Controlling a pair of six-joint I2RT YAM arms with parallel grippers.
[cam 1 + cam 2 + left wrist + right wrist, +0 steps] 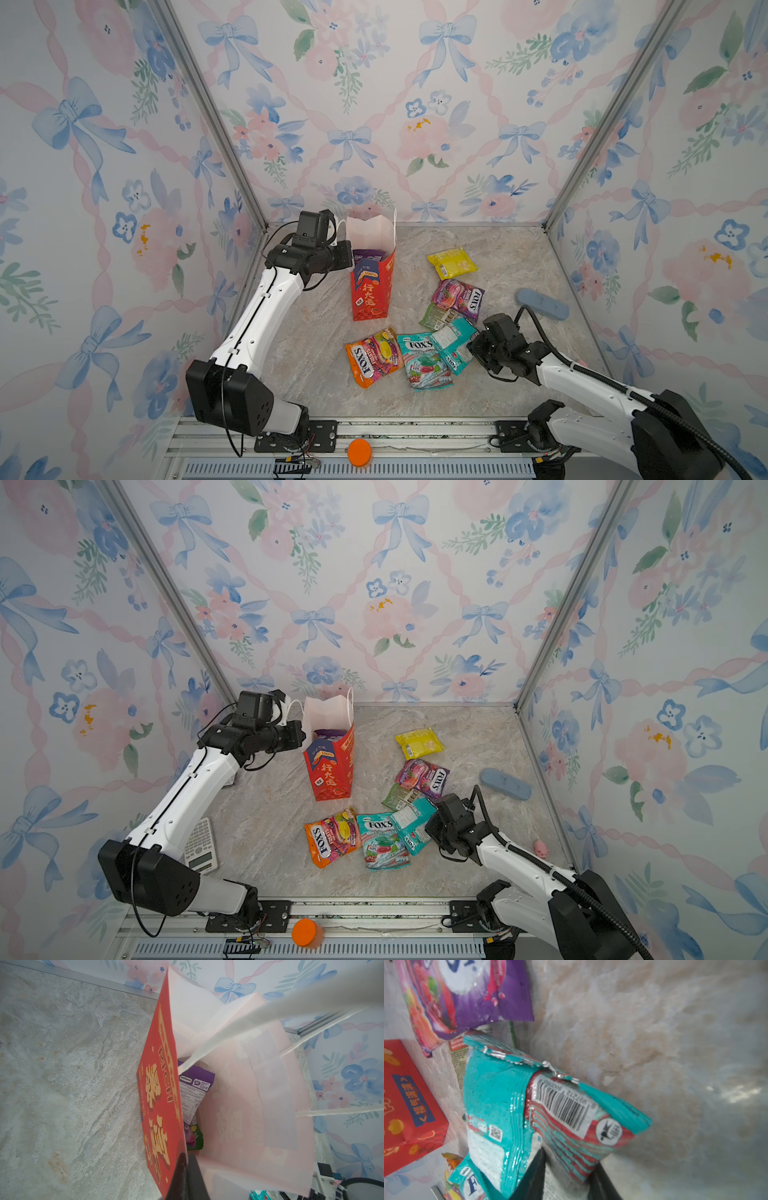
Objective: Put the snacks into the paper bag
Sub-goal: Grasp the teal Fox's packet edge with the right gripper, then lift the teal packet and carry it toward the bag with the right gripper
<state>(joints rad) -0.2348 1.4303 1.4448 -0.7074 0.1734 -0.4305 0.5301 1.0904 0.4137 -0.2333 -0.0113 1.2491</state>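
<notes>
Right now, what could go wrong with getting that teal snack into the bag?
1. The right jaws pinch only one end of the glossy teal packet; it could slip out on the way.
2. It overlaps the FOX'S mint packet, which might get dragged along.
3. The paper bag is tall, and the left jaws hold just one wall; a bump could tip it.
</notes>
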